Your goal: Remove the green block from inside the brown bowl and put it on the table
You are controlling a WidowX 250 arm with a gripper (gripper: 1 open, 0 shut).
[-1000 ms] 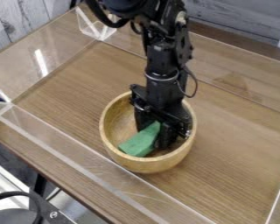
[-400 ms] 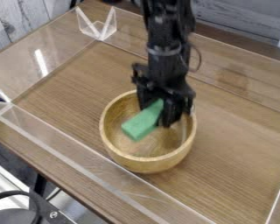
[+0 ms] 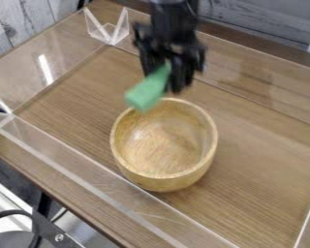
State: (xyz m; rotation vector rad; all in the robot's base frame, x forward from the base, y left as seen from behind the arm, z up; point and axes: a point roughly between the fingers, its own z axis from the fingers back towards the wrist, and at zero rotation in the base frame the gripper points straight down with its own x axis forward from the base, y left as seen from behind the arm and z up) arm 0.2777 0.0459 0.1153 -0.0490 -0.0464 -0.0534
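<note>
The green block [image 3: 148, 90] hangs tilted in the air above the far left rim of the brown bowl [image 3: 165, 147], its upper end pinched in my gripper [image 3: 165, 70], which is shut on it. The black arm comes down from the top of the view. The light tan wooden bowl sits on the table [image 3: 80, 92] near the front wall, and its inside holds nothing.
Low clear acrylic walls [image 3: 67, 199] edge the wood-grain tabletop. A clear bracket [image 3: 108, 26] stands at the back left corner. A dark cable [image 3: 15, 228] lies outside the front wall at the lower left.
The gripper has risen out of the bowl and moved back and left, carrying the green block with it. The bowl stays in place with nothing in it.
</note>
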